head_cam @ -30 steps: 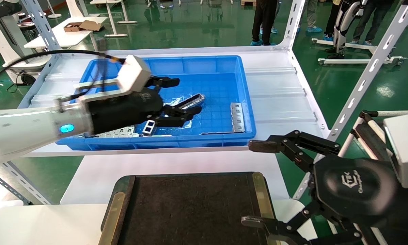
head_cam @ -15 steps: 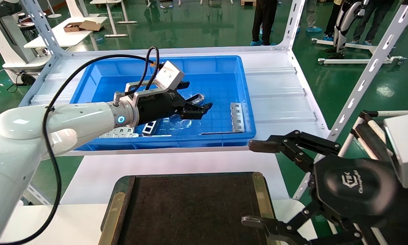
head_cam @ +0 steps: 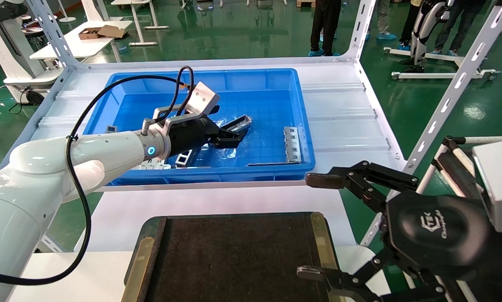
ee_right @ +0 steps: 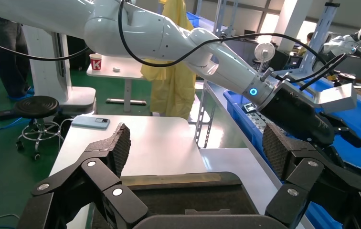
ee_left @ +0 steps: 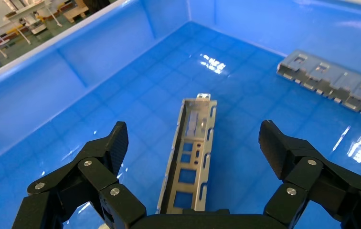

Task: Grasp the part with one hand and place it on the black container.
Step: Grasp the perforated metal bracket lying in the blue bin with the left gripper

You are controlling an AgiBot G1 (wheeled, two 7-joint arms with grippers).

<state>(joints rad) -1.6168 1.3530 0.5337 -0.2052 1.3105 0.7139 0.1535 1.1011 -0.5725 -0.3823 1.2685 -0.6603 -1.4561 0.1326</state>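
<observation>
The part (head_cam: 240, 123) is a slim grey channel strip lying on the floor of the blue bin (head_cam: 303, 113). It also shows in the left wrist view (ee_left: 191, 152), running lengthways between my fingers. My left gripper (head_cam: 229, 133) is low inside the bin, open and empty (ee_left: 193, 131), with its jaws either side of the part's near end and apart from it. The black container (head_cam: 234, 251) with brass side strips lies on the near white table and also shows in the right wrist view (ee_right: 178, 200). My right gripper (head_cam: 309, 226) is parked open at the container's right edge (ee_right: 195, 138).
A wider ladder-like grey strip (head_cam: 292, 144) lies by the bin's right wall and also shows in the left wrist view (ee_left: 331, 86). Flat grey plates (head_cam: 150, 164) and a small frame (head_cam: 184, 157) lie at the bin's near wall. White rack uprights (head_cam: 448, 96) stand to the right.
My left gripper swung over the bin, then came down and drew back a little, so its open jaws now straddle the part's near end. The right arm has not moved.
</observation>
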